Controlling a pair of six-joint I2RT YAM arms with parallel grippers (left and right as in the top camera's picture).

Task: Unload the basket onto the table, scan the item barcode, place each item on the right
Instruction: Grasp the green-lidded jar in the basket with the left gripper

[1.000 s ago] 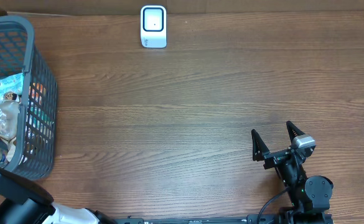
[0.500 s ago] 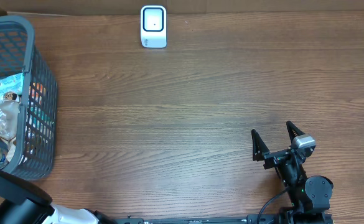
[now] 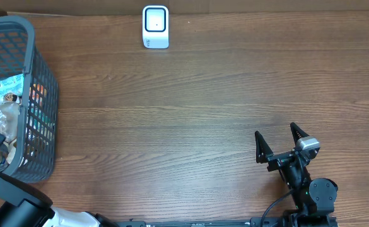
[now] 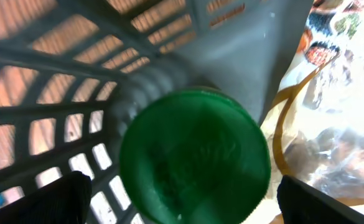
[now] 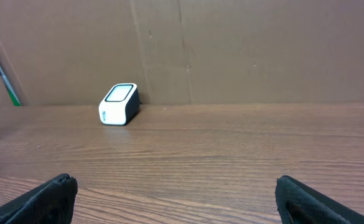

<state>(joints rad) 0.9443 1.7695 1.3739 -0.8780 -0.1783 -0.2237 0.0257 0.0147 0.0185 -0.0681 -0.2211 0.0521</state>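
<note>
One green-lidded item sits inside the one grey basket, against its mesh wall and beside a few clear snack packets. Left gripper is in the basket over the lid, jaws wide, gripping nothing. Right gripper is far right of the basket, wide open, empty. One white scanner is up-right of the basket. Wood-grain table, cardboard wall.

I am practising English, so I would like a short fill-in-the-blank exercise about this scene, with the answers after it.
1. The mesh basket is ____ in colour.
2. In the left wrist view, the round lid under the left gripper is ____.
3. The right gripper rests with its jaws ____.
4. The barcode scanner has a ____ body.

Missing words: grey; green; open; white.
</note>
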